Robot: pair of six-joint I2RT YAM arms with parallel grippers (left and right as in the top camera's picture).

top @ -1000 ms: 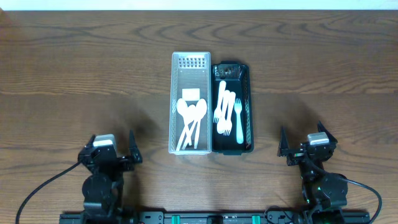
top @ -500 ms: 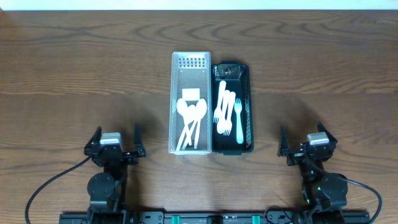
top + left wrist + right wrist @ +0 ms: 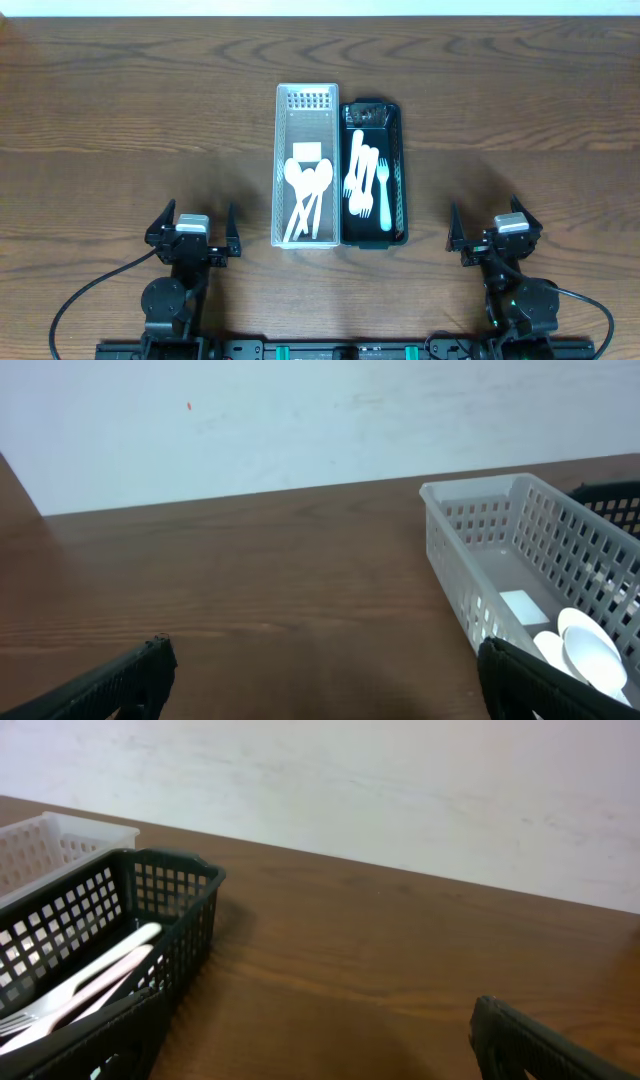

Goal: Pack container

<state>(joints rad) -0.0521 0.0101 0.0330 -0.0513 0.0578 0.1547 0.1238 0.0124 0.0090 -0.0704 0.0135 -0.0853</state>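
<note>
- Two hands stand released and empty: left hand (image 3: 196, 220), right hand (image 3: 485, 222).
- Plastic spoons (image 3: 305, 177) and forks (image 3: 362, 180) look light, slippery; best pinched mid-handle.

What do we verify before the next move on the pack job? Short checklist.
1. left gripper open and empty: ok.
2. right gripper open and empty: ok.
3. Both arms apart from the baskets, at the near table edge: ok.
4. white basket upright, spoons lying inside: ok.
5. black basket upright, right beside the white one, forks lying inside: ok.
6. dark item at the black basket's far end identified: cannot tell, too dark to make out.
</note>
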